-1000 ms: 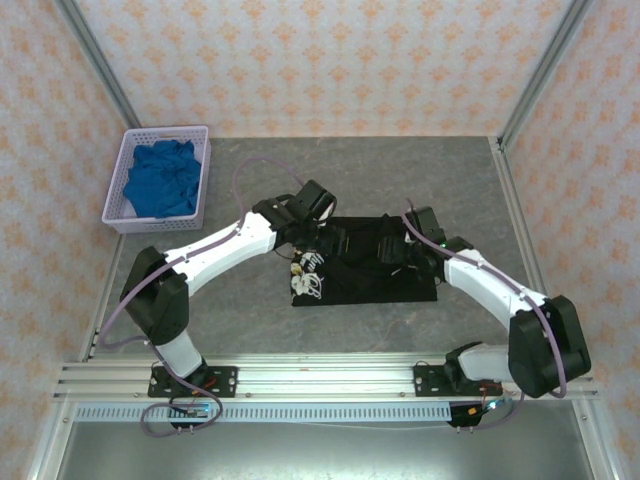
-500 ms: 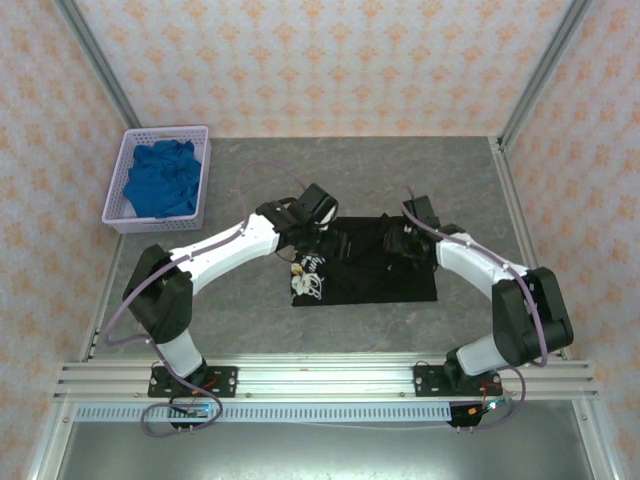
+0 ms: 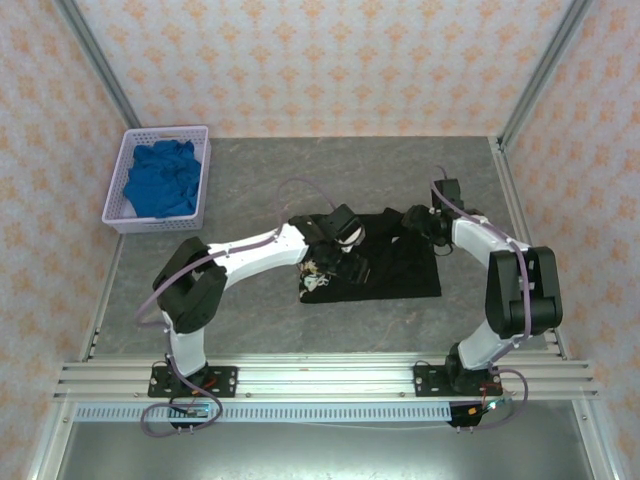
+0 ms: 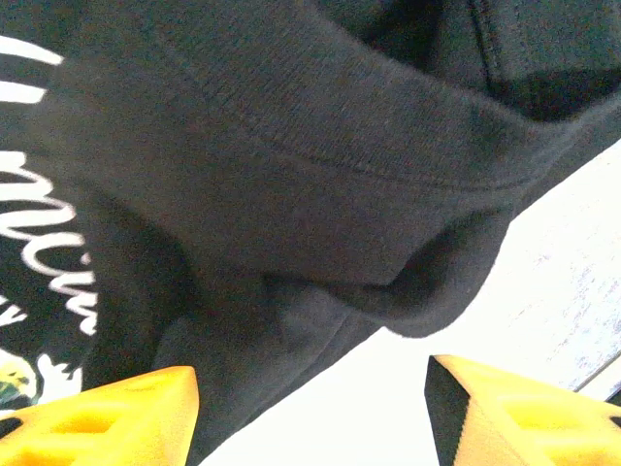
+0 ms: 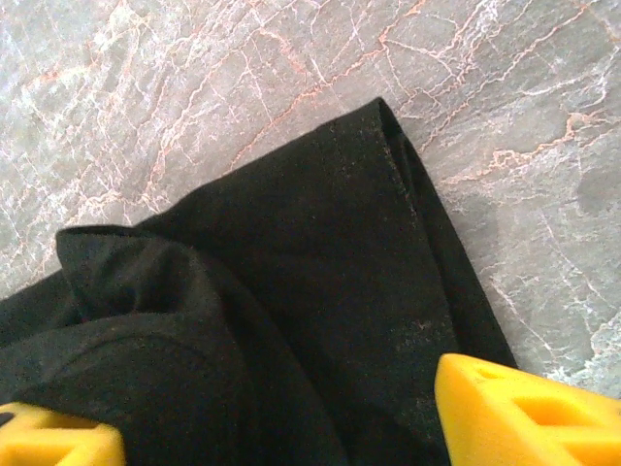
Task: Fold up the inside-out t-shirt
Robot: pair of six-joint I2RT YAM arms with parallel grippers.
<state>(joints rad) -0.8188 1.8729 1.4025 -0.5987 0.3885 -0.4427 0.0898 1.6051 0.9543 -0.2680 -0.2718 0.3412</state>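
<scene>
The inside-out t-shirt (image 3: 390, 272) lies as a black, roughly rectangular bundle at the middle of the table, its white printed graphic (image 3: 317, 279) at the left end. My left gripper (image 3: 352, 263) hovers low over the shirt's left half. In the left wrist view its yellow fingertips (image 4: 107, 413) stand far apart, open (image 4: 310, 427), under a hanging fold of shirt (image 4: 291, 175) with white lettering (image 4: 44, 243). My right gripper (image 3: 416, 222) is at the shirt's far right corner. It is open (image 5: 291, 432) above the flat black corner (image 5: 369, 233).
A lilac basket (image 3: 118, 222) holding a bright blue cloth (image 3: 160, 180) stands at the far left of the grey marbled table (image 3: 250, 170). Metal frame posts and patterned walls close in the sides. A rail with both arm bases runs along the near edge.
My left gripper has moved right over the shirt's left half. My right gripper has moved back and right to the far right corner.
</scene>
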